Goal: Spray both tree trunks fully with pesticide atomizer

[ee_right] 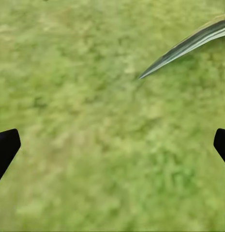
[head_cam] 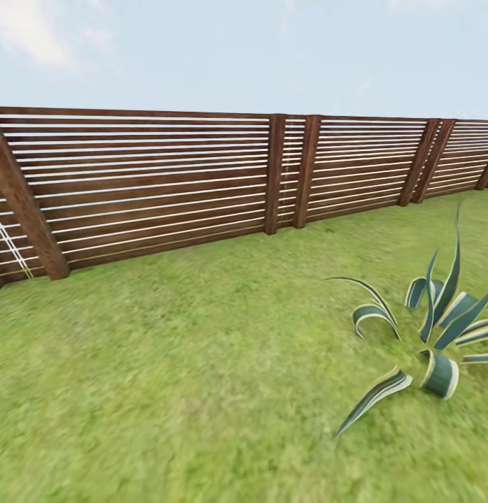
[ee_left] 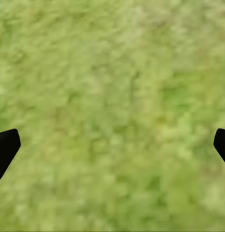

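Both grippers, left [ee_left: 112, 145] and right [ee_right: 112, 145], hang over lawn [head_cam: 167, 363] with jaws released, empty. Fence [head_cam: 167, 181] ahead, spiky plant [head_cam: 426, 335] beside. Searching, seemingly; the atomizer must be found next.

Right gripper [ee_right: 112, 147] over grass

The gripper's two black fingertips [ee_right: 6, 147] stood far apart, one at each side of the view, with nothing between them but the green lawn [ee_right: 93, 145] beyond. One long, pointed leaf [ee_right: 187, 46], dark green with a pale edge, lay over the grass, its tip well clear of both fingertips.
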Controlling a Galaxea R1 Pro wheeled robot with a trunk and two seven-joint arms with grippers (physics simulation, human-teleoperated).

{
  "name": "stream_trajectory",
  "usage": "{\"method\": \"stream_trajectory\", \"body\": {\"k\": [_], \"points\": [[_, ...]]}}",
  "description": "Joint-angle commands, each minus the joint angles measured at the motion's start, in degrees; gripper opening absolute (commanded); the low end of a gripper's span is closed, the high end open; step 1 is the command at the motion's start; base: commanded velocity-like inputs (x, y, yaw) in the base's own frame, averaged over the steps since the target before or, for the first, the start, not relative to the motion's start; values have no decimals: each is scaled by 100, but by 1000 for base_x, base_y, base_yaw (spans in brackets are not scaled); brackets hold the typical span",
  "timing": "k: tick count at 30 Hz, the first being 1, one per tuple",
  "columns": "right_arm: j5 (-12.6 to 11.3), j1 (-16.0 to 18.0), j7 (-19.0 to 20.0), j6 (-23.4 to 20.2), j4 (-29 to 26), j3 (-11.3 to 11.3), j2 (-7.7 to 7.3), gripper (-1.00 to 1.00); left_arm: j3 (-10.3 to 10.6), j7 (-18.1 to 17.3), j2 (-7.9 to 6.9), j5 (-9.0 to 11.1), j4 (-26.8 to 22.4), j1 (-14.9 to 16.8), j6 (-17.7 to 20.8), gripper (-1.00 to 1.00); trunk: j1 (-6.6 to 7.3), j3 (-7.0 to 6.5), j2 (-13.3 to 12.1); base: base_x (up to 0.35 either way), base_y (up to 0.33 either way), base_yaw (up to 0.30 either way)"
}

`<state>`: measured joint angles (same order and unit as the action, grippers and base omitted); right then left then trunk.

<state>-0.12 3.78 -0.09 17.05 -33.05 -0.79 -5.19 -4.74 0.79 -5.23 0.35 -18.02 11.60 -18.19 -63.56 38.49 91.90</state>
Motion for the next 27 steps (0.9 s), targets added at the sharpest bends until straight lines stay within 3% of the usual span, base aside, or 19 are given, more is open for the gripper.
{"method": "stream_trajectory", "body": {"k": [1, 12, 27], "points": [[-2, 0, 0, 0, 0, 0, 0, 100, 0, -2, 1, 0, 0, 0, 0, 100, 0, 0, 0, 335, 142, 0], [3, 0, 0, 0, 0, 0, 0, 100, 0, 0, 0, 0, 0, 0, 0, 100, 0, 0, 0, 335, 142, -27], [3, 0, 0, 0, 2, 0, 0, 100, 0, 0, 0, 0, 0, 0, 0, 100, 0, 0, 0, 335, 142, -231]]}}
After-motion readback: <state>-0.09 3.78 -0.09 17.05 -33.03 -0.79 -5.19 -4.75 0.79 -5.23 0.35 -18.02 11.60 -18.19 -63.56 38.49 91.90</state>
